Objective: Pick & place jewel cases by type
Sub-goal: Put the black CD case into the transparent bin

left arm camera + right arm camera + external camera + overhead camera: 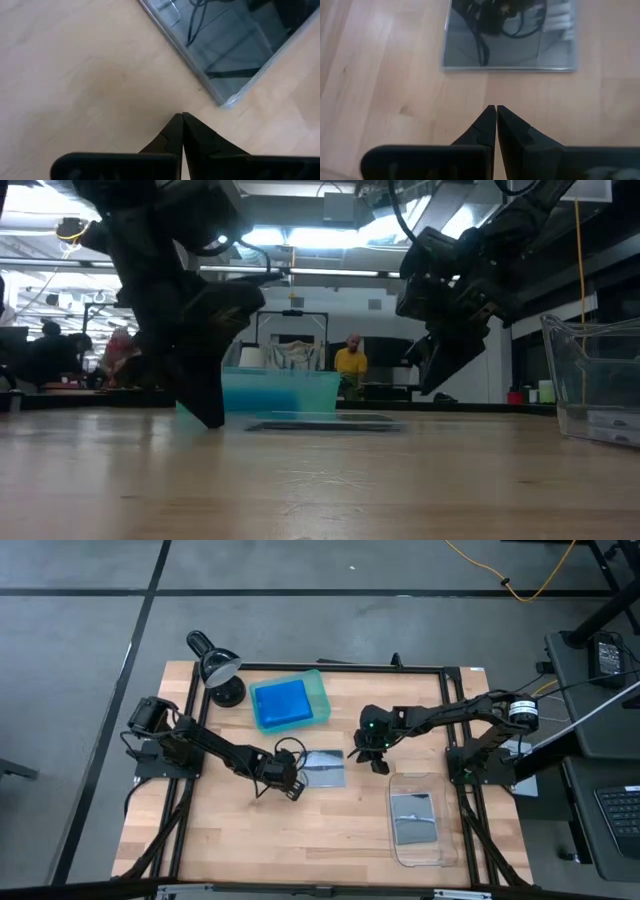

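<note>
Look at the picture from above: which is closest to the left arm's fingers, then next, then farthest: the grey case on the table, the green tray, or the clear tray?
From the left fingers:
1. Grey case, right beside them.
2. Green tray, toward the back by the lamp.
3. Clear tray, over on the right arm's side.

A grey-clear square jewel case lies flat mid-table. Blue cases sit stacked in the green tray. Another grey-clear case lies in the clear tray.

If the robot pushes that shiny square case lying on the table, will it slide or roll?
The grey-clear case would probably slide: it lies flat on smooth wood. Nothing round shows at its edges, so rolling seems unlikely. Its glossy, thin look suggests it's slippery and hard to pinch.
</note>
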Robot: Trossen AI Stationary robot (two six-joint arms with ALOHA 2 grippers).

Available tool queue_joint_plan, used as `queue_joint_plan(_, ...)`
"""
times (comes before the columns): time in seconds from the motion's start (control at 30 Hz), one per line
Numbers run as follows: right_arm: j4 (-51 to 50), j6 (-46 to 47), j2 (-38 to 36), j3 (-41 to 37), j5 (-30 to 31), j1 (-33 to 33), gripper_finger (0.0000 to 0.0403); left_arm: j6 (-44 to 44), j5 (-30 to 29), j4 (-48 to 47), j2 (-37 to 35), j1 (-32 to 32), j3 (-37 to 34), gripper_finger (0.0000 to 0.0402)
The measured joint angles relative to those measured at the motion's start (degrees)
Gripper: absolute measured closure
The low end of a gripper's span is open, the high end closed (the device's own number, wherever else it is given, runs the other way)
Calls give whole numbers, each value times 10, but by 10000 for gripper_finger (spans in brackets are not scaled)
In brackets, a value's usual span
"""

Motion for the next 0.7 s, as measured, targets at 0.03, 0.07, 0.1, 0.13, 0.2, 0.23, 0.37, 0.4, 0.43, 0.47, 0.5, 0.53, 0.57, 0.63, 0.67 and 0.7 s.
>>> queue_joint_plan(0.03, -2, 0, 2, 0, -3, 0, 382, 0, 3, 9, 6, 1, 0, 400)
queue_joint_plan(0.07, 0, 0, 4, 0, -4, 0, 382, 0, 5, 21, 11, 2, 0, 400)
queue_joint_plan(0.1, -2, 0, 6, 0, -4, 0, 382, 0, 6, 32, 14, 2, 0, 399)
queue_joint_plan(0.13, -3, 0, 7, 0, -4, 0, 382, 0, 5, 41, 18, 3, 0, 399)
queue_joint_plan(0.2, -1, 0, 9, 0, -8, 0, 382, 4, 4, 54, 20, 7, 0, 400)
queue_joint_plan(0.23, -3, 0, 9, 0, -10, -1, 382, 8, 6, 62, 21, 10, 0, 401)
queue_joint_plan(0.37, -3, -4, 9, 0, -10, -3, 382, 26, -1, 81, 23, 29, 0, 399)
queue_joint_plan(0.4, -3, -4, 9, 0, -10, -5, 382, 32, -7, 82, 23, 36, 0, 399)
queue_joint_plan(0.43, 0, -5, 11, 0, -9, -6, 382, 35, -14, 85, 23, 43, 0, 400)
queue_joint_plan(0.47, 2, -8, 13, 0, -9, -7, 382, 40, -20, 91, 23, 50, 0, 401)
queue_joint_plan(0.5, 2, -12, 16, 0, -9, -9, 382, 47, -21, 101, 23, 58, 0, 401)
queue_joint_plan(0.53, 3, -17, 21, 0, -9, -9, 382, 54, -20, 115, 23, 65, 0, 401)
queue_joint_plan(0.57, 7, -18, 25, 0, -8, -9, 382, 63, -17, 130, 23, 73, 0, 400)
queue_joint_plan(0.63, 8, -21, 33, 0, -3, -9, 382, 77, -14, 152, 23, 84, 0, 399)
queue_joint_plan(0.67, 10, -21, 37, 0, 1, -9, 382, 80, -15, 155, 23, 89, 0, 399)
queue_joint_plan(0.7, 10, -21, 41, 0, 3, -9, 382, 83, -15, 154, 23, 92, 0, 400)
